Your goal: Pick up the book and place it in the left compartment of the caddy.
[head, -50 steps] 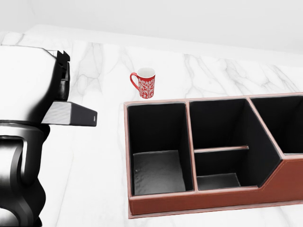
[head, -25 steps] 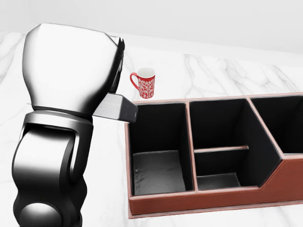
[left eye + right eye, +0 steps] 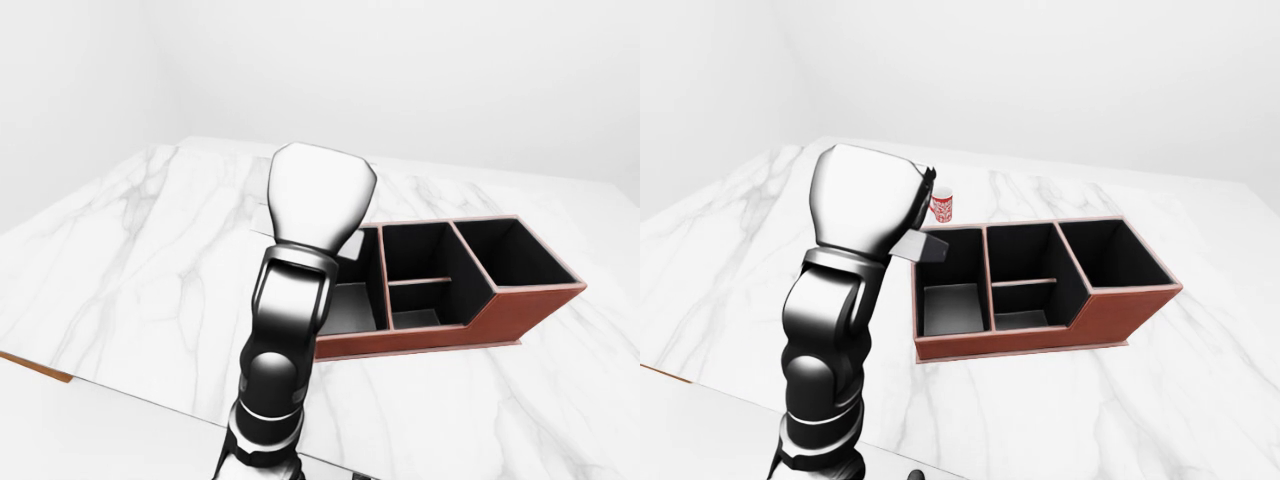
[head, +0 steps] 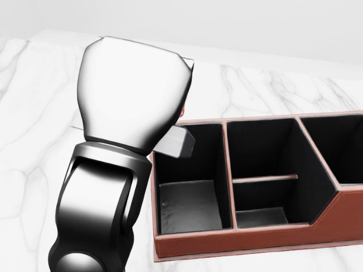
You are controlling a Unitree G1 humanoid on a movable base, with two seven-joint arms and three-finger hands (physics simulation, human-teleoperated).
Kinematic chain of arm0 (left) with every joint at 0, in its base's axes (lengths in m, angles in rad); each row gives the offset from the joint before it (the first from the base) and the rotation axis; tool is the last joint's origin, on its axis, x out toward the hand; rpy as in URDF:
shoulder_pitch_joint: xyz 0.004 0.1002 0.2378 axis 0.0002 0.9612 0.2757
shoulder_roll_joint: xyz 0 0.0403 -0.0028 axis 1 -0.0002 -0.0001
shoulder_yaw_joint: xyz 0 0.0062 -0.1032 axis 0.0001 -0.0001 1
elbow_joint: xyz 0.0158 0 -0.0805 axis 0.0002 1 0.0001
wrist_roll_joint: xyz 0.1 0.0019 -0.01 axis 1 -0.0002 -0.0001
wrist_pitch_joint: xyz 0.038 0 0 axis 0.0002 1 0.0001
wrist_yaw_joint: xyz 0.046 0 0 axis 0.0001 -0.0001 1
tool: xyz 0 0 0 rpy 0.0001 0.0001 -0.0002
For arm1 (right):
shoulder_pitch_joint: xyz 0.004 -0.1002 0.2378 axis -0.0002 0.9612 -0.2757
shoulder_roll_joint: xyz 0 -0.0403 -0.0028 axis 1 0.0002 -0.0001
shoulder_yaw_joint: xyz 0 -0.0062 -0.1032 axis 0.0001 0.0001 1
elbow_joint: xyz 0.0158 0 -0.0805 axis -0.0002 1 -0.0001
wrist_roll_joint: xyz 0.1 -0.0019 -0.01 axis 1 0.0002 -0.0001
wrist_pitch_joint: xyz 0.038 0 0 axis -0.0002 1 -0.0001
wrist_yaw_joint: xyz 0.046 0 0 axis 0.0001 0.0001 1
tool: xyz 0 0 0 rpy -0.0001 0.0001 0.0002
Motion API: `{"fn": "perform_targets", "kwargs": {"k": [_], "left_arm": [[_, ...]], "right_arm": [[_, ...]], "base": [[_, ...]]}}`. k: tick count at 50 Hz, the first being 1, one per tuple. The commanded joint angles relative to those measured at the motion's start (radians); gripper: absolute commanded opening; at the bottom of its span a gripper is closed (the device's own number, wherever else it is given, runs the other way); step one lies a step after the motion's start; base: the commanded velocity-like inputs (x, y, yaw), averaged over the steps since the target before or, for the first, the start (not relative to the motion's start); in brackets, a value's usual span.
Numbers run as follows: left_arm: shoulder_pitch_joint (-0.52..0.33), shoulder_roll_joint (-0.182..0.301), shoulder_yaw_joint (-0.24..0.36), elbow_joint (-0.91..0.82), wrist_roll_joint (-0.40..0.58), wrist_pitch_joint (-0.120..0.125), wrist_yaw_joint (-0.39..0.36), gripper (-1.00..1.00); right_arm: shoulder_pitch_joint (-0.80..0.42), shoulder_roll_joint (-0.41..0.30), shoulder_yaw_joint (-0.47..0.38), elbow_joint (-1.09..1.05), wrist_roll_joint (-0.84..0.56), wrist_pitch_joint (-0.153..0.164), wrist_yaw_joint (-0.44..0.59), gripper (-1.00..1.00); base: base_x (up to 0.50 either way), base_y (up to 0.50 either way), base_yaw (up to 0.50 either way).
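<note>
The left hand holds the book over the caddy's left rim.

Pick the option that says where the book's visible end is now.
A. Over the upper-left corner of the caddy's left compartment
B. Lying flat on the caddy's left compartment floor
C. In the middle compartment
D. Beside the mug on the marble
A: in the head view the book juts from behind the left hand over the caddy rim's upper-left corner.

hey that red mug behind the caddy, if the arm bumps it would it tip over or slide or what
The mug stands upright on smooth marble, so a low nudge would probably slide it. It looks taller than wide, so a knock near its rim could tip it. If it is ceramic, as its glossy patterned finish suggests, a fall might chip it.
</note>
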Motion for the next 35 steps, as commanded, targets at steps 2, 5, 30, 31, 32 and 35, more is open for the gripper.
{"fn": "perform_targets", "kwargs": {"k": [2,5,30,31,32,35], "left_arm": [[0.006,-0.013,-0.013,-0.007,0.013,-0.013,0.04,-1.0],[0.006,-0.013,-0.013,-0.007,0.013,-0.012,0.04,-1.0],[0.017,-0.079,-0.074,-0.023,0.062,-0.041,0.022,-1.0],[0.019,-0.086,-0.081,-0.02,0.066,-0.043,0.023,-1.0],[0.022,-0.089,-0.084,-0.017,0.069,-0.046,0.024,-1.0],[0.037,-0.096,-0.091,0.003,0.068,-0.046,0.048,-1.0]], "right_arm": [[-0.002,-0.001,0.004,0.003,-0.01,0.0,-0.005,1.0],[-0.002,-0.001,0.004,0.003,-0.01,0.0,-0.005,1.0],[-0.003,0.0,0.001,-0.003,-0.015,0.0,-0.003,1.0],[-0.002,-0.001,-0.001,-0.005,-0.013,0.0,-0.005,1.0],[-0.003,-0.001,0.0,-0.004,-0.014,0.0,-0.005,1.0],[-0.004,0.0,0.003,-0.005,-0.015,0.0,-0.005,1.0]], "base": [[0.0,0.0,0.0],[0.0,0.0,0.0],[0.0,0.0,0.0],[0.0,0.0,0.0],[0.0,0.0,0.0],[0.0,0.0,0.0]]}}
